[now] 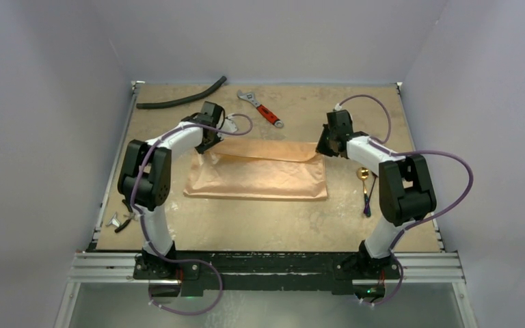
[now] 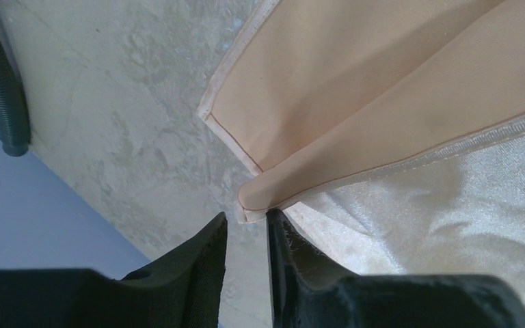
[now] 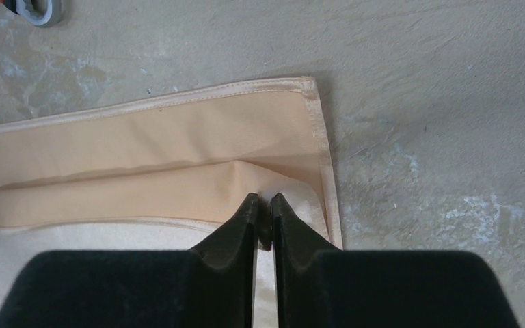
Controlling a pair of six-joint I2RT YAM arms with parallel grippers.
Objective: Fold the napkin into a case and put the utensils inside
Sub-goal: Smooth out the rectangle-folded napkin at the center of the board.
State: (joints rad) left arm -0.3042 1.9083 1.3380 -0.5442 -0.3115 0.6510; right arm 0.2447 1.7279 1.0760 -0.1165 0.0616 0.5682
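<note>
Peach napkin (image 1: 260, 181) lies mid-table, far edge doubled over, utensils (image 1: 364, 174) right of it. Right gripper (image 3: 264, 199) pinches 1 far corner; left gripper (image 2: 246, 220) straddles the other, jaws slightly apart (grip unclear), so that corner may slip and skew the fold. Both arms reach forward, wrists tipped down.

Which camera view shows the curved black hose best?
The top external view: it shows the whole hose, its curve and both ends. The left wrist view shows only one ribbed end of the hose. The right wrist view does not show it.
</note>
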